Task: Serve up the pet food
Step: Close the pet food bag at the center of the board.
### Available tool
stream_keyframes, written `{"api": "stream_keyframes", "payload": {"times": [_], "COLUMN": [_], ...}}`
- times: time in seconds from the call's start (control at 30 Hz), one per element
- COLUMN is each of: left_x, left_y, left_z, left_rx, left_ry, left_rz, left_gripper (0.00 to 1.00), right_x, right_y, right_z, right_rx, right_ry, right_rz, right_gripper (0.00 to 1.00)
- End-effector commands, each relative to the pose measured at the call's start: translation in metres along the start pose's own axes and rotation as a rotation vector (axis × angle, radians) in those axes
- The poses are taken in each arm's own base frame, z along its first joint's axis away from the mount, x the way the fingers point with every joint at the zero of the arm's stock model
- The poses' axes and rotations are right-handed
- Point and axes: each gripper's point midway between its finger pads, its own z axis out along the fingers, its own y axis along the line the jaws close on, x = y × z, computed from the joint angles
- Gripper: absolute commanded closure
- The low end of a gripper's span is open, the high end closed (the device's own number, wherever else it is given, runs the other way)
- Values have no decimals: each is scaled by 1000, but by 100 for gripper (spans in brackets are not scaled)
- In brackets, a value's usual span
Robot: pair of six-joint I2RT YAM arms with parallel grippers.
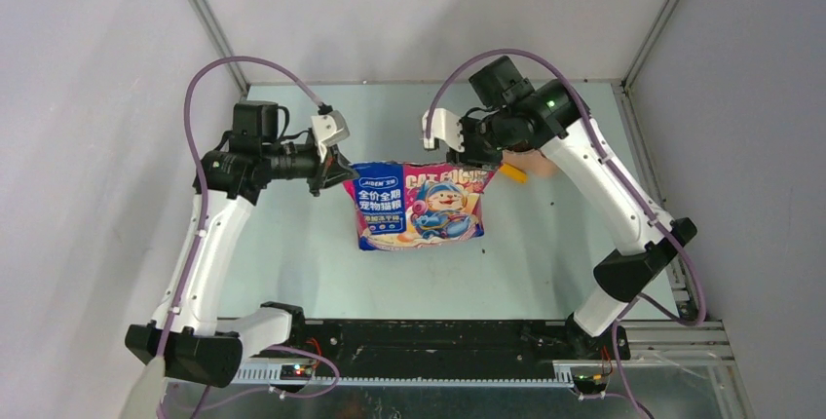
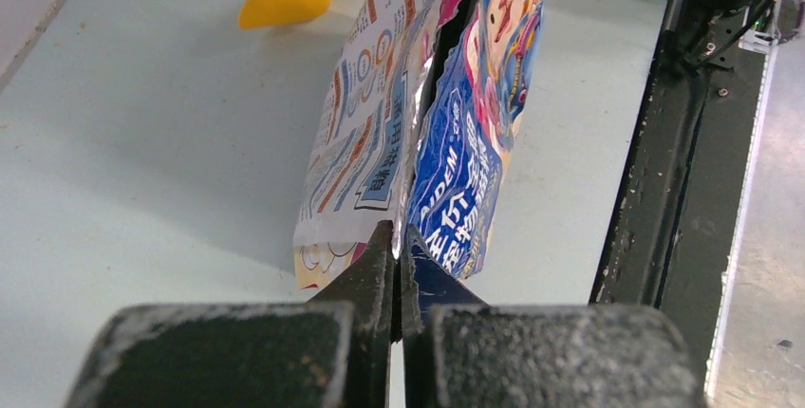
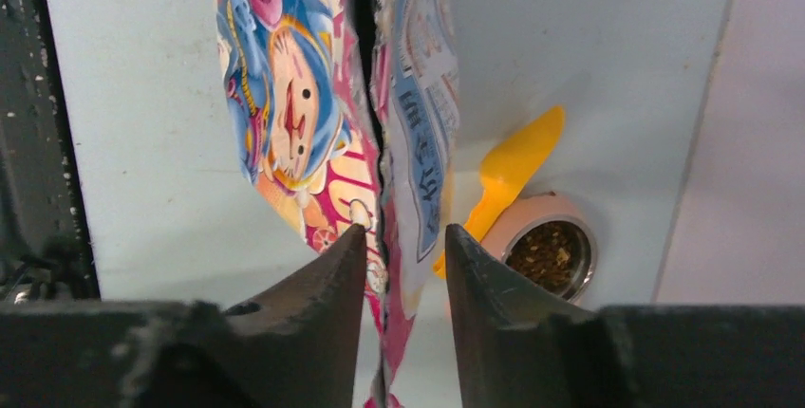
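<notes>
Pale table (image 1: 292,244); bag (image 1: 421,207); bowl (image 3: 536,207) of kibble (image 3: 546,256)

A glossy cartoon-printed bag (image 1: 421,207) stands upright over the middle of the pale table (image 1: 292,253). Behind it, toward the far right corner, a yellow scoop (image 3: 508,176) lies with one end against a small round bowl (image 3: 570,215).

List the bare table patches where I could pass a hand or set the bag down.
Free: the wide near strip of table between the bag and the black base rail; the far strip between bag and back wall; the patch between bag and left arm. Crowded: far right, where bowl and scoop sit by the right gripper.
</notes>
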Motion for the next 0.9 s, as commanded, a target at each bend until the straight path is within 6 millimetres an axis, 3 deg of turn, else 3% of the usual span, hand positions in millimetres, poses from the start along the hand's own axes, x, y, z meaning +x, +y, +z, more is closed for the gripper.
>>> {"api": "stream_keyframes", "payload": {"times": [0.0,0.1,0.33,0.4,0.5,0.57,0.77,0.83,0.87], "left_x": [-53,-52,-51,-51,-51,-51,-51,-51,-50], "left_y": [-8,-12,-17,-17,-18,-19,-20,-20,-20], "left_z": [-15,-15,-15,-15,-15,-16,-17,-17,-17], "left_rx": [-11,-2,18,19,23,24,20,21,21], "left_ry": [-136,-136,-140,-140,-141,-141,-139,-138,-137], "left_rz": [151,151,152,154,156,157,162,164,162], "left_gripper": [100,100,100,100,100,100,100,100,100], "right_x": [-42,-47,-50,-50,-53,-55,-59,-57,-54], "right_y": [-1,-2,-4,-5,-9,-13,-24,-19,-16], "right_z": [-15,2,23,26,24,20,4,5,8], "right_rx": [59,101,121,137,162,181,265,246,234], "right_ry": [-195,-212,-213,-199,-188,-186,-186,-174,-169], "right_rz": [-21,-24,-7,-14,-21,-16,9,13,12], "right_gripper": [55,46,49,58,90,100,100,82,67]}}
